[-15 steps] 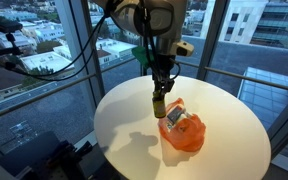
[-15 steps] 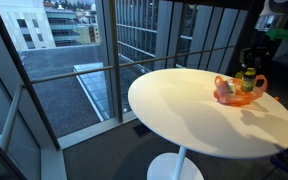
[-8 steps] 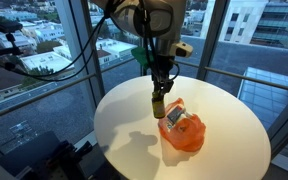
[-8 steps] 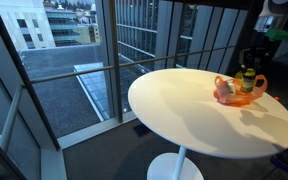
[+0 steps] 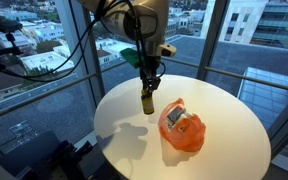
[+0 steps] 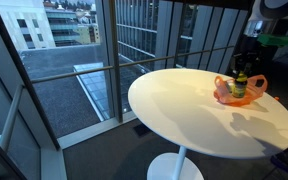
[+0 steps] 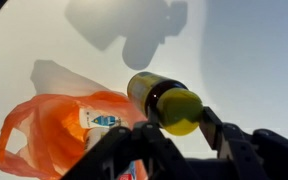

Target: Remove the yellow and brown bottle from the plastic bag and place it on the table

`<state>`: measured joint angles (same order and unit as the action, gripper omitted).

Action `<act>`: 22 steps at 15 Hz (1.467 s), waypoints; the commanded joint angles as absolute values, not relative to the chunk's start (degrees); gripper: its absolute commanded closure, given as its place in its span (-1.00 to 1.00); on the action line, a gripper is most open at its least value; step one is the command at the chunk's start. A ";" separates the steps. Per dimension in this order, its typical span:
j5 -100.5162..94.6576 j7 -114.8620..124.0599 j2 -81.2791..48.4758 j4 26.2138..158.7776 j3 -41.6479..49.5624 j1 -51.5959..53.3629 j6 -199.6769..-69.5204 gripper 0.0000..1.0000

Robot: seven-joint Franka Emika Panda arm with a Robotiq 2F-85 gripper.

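Observation:
My gripper [image 5: 148,87] is shut on the yellow and brown bottle [image 5: 148,102] and holds it upright above the white round table [image 5: 119,125], to the left of the orange plastic bag [image 5: 182,131]. In the wrist view the bottle's yellow cap [image 7: 178,110] sits between my two fingers [image 7: 174,125], with the bag [image 7: 54,130] at the lower left. In an exterior view the bottle [image 6: 238,86] hangs in front of the bag [image 6: 240,96]. The bag still holds a white packet with a blue label [image 7: 102,120].
The table is round with its edge close on all sides [image 6: 184,140]. Glass walls and window frames [image 5: 79,40] stand behind the table. A railing [image 6: 94,75] runs along the inside of the glass.
My gripper has carried the bottle out of the bag and a little to the left over the table. The bag stays where it was.

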<state>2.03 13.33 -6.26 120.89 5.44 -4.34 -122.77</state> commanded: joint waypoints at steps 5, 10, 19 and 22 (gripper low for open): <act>4.74 11.06 -6.15 124.21 2.04 -1.68 -127.71 0.58; 7.74 9.75 -8.15 124.18 0.37 -0.57 -129.79 0.58; 13.92 4.36 -12.55 123.49 -0.85 -0.95 -131.13 0.58; 15.07 2.98 -13.52 123.36 -0.86 -1.16 -131.00 0.58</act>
